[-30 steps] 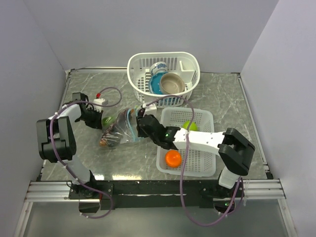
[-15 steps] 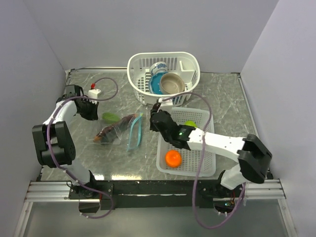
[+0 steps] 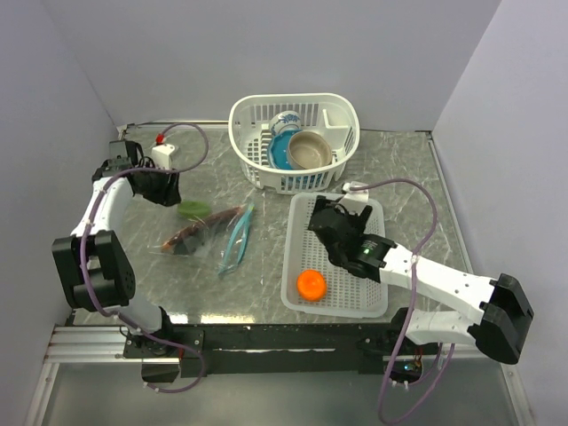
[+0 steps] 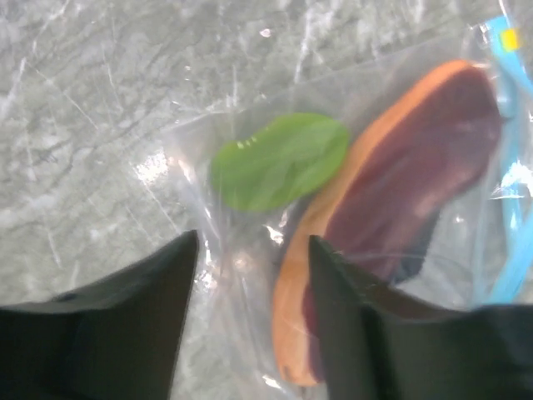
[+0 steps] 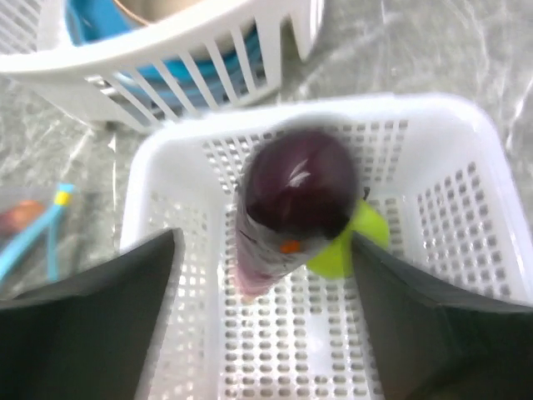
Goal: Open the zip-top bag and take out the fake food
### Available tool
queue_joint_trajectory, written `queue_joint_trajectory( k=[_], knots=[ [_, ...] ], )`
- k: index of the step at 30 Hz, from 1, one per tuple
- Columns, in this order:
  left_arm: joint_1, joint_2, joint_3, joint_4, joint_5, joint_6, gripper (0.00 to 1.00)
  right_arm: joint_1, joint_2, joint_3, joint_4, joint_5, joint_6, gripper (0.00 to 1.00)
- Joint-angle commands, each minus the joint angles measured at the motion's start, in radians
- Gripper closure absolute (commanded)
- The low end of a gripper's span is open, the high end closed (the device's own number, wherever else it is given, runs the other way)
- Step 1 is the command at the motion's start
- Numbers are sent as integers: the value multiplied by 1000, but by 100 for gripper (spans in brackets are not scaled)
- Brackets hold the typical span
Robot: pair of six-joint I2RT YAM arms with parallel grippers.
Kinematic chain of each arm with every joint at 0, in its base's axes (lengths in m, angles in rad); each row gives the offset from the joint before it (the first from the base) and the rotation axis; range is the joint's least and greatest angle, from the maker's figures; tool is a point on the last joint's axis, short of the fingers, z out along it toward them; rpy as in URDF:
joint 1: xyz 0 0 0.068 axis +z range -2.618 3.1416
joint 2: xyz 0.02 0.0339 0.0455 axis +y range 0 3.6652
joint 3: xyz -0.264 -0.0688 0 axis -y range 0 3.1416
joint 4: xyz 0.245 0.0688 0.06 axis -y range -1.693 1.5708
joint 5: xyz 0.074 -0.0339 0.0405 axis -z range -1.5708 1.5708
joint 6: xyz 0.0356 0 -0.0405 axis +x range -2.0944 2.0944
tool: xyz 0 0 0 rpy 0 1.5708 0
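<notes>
The zip-top bag (image 3: 206, 238) lies flat on the table, its teal strip (image 3: 235, 240) toward the tray. Through its plastic (image 4: 250, 275) I see two pieces of fake food: a flat green piece (image 4: 279, 160) and a long reddish-orange and dark purple piece (image 4: 400, 192). My left gripper (image 3: 167, 190) is open just above the bag's far left end (image 4: 253, 242), holding nothing. My right gripper (image 3: 342, 215) stands wide open over the white tray (image 3: 377, 297). A blurred dark purple aubergine (image 5: 296, 196) lies loose between its jaws (image 5: 265, 242), beside a green fruit (image 5: 356, 240). An orange ball (image 3: 311, 283) sits in the tray.
A white basket (image 3: 257, 146) at the back holds a blue bowl (image 3: 282, 153) and a tan bowl (image 3: 310, 150). It stands close to the tray's far edge (image 5: 275, 121). Grey walls close in the table on three sides.
My right gripper went from the bag to above the tray and opened, letting the aubergine go. My left gripper opened, released the bag and rose. The bag settled flat.
</notes>
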Motion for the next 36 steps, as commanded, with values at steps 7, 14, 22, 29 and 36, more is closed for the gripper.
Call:
queue_joint_trajectory(
  k=[7, 14, 22, 29, 36],
  knots=[
    [7, 197, 36, 131, -60, -48, 12, 8, -41, -15, 65, -36, -4, 0],
    [18, 306, 66, 94, -17, -46, 50, 22, -40, -14, 94, -46, -20, 0],
    [18, 253, 149, -41, 199, -63, 99, 22, -28, -15, 148, -81, -34, 0],
    [-5, 115, 319, -292, 424, -79, 99, 65, 51, -14, 288, -187, -125, 0],
    [-67, -37, 275, -392, 480, -47, 99, 102, 222, 58, 326, -199, -135, 0]
  ],
)
